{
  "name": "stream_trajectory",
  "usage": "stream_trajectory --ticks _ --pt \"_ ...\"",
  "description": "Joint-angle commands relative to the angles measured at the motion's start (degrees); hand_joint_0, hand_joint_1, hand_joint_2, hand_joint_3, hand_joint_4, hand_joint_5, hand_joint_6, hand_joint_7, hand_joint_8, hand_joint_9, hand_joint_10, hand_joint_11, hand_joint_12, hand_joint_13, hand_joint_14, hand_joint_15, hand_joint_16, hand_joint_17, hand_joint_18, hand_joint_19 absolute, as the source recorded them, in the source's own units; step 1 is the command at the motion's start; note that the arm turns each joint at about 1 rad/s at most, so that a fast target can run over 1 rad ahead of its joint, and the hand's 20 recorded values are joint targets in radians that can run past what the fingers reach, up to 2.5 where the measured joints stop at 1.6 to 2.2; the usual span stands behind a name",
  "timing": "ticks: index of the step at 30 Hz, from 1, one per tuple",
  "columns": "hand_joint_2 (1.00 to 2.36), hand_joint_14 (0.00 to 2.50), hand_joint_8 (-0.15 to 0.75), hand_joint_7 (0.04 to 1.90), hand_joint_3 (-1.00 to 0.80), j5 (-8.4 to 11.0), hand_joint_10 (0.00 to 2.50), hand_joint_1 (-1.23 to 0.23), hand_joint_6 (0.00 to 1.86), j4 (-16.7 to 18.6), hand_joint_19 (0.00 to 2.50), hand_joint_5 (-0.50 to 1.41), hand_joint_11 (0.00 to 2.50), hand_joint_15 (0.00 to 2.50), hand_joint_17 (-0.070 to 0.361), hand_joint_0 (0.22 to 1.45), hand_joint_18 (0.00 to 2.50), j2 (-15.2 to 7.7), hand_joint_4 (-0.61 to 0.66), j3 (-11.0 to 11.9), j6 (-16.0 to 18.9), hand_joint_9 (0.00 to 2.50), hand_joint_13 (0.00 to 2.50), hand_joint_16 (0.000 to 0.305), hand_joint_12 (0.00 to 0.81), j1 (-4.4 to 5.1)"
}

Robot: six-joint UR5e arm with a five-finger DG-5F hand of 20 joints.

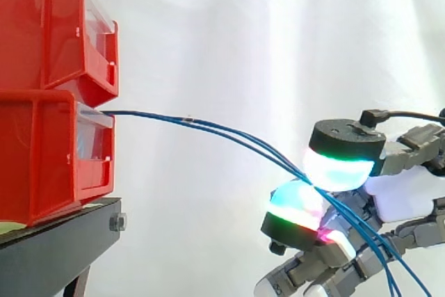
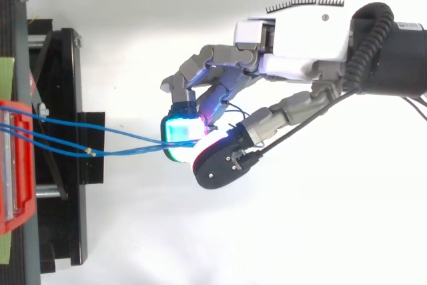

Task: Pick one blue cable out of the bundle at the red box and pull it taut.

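Fingers (image 1: pixel 338 172) are pinching the cables (image 1: pixel 229 133) between 2 pads (image 1: pixel 299 203) | cables are sagging from the box (image 1: pixel 42 158) | pinch is anchoring the pull

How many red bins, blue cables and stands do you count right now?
Red bins: 2, stacked
Blue cables: about 3, strands overlap
Black stand: 1
Total: about 6

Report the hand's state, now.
Hand: shut, glowing fingertip pads pinching the thin blue cables that run from the red plastic box.
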Motion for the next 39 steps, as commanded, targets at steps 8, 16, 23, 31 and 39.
stream_trajectory --ticks 8,16,23,31,39 --pt "1.02 0.0 0.373 0.99 -0.27 0.08 0.01 -0.89 0.91 -0.03 0.2 -0.17 0.98 0.11 0.117 0.68 0.53 -0.04 0.05 -0.01 0.0 0.89 0.4 0.052 0.355 0.01" --pt "1.02 0.0 0.336 1.06 -0.27 0.08 0.01 -1.02 0.89 -0.03 0.17 -0.17 0.94 0.09 0.118 0.74 0.53 0.05 0.08 -0.01 0.0 0.86 0.39 0.052 0.35 0.01" --pt "1.0 0.0 0.351 0.98 -0.5 0.17 0.01 -0.94 0.87 0.14 0.22 -0.18 0.92 0.1 0.124 0.54 0.53 -0.04 0.11 -0.01 0.0 0.85 0.38 0.055 0.361 0.1" --pt "1.0 0.01 0.367 1.04 -0.46 0.17 0.01 -0.77 0.86 0.14 0.25 -0.15 0.88 0.12 0.118 0.59 0.51 0.05 0.12 0.08 0.0 0.9 0.4 0.052 0.355 0.1" --pt "1.02 0.01 0.399 1.13 -0.1 0.08 0.01 -0.81 0.9 -0.03 0.26 -0.14 1.01 0.16 0.123 0.61 0.58 -0.04 0.07 0.08 0.0 1.01 0.49 0.055 0.369 0.1"
